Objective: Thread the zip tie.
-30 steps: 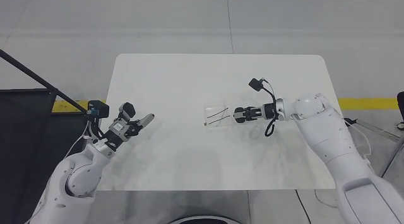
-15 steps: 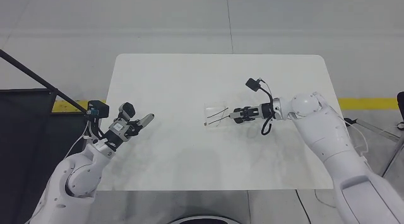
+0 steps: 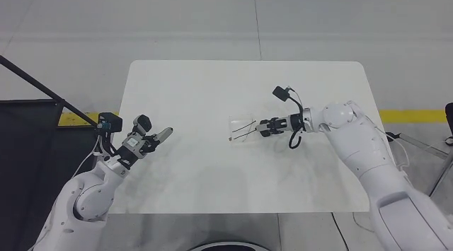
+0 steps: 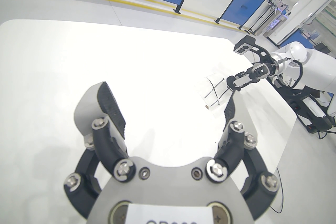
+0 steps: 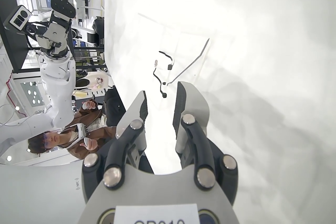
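Note:
Thin dark zip ties (image 3: 244, 131) lie crossed on a small clear sheet (image 3: 236, 120) near the table's middle. In the right wrist view two short black ties (image 5: 158, 77) and a longer grey one (image 5: 189, 62) lie just ahead of my fingertips. My right gripper (image 3: 262, 126) sits at the sheet's right edge, well above the table, open with a narrow gap and nothing between its fingers (image 5: 143, 104). My left gripper (image 3: 158, 136) hovers wide open and empty near the table's left edge, far from the ties (image 4: 215, 89).
The white table (image 3: 212, 173) is bare around the sheet. A black panel (image 3: 28, 138) stands off the table's left side. Yellow floor lines run behind the table and to its right.
My right gripper has crept a little to the left, closer to the zip ties. The left arm has kept still.

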Robot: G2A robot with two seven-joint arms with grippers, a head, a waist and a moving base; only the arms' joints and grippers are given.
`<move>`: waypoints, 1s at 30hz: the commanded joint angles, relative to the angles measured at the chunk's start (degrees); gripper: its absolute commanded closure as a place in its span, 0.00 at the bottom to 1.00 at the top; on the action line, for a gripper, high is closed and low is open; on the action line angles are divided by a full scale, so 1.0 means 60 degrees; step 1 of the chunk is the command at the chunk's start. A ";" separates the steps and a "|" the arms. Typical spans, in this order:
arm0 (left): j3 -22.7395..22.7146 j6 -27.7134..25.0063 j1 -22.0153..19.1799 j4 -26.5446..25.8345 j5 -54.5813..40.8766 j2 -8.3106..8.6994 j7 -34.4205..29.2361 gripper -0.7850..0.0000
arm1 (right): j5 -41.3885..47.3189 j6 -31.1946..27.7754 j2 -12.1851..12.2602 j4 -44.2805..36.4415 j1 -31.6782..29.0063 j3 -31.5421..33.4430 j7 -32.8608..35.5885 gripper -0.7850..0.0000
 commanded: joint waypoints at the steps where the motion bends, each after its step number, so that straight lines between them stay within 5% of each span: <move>1: 0.0000 0.0000 0.0000 0.0000 0.0000 0.0000 0.0000 0.00 | -0.0010 -0.0017 -0.0028 0.0064 0.0028 -0.0021 -0.0003 0.71; 19: 0.0000 0.0000 0.0000 0.0000 0.0000 0.0000 0.0000 0.00 | -0.0090 -0.0019 -0.0238 0.0381 0.0192 -0.0157 0.0026 0.83; 25: 0.0000 0.0000 0.0000 0.0000 0.0000 0.0000 0.0000 0.00 | -0.0124 -0.0010 -0.0285 0.0446 0.0230 -0.0170 0.0022 1.00; 30: 0.0000 0.0000 0.0000 0.0000 0.0000 0.0000 0.0000 0.00 | -0.0085 -0.0094 -0.0294 0.0506 0.0252 -0.0121 0.0043 1.00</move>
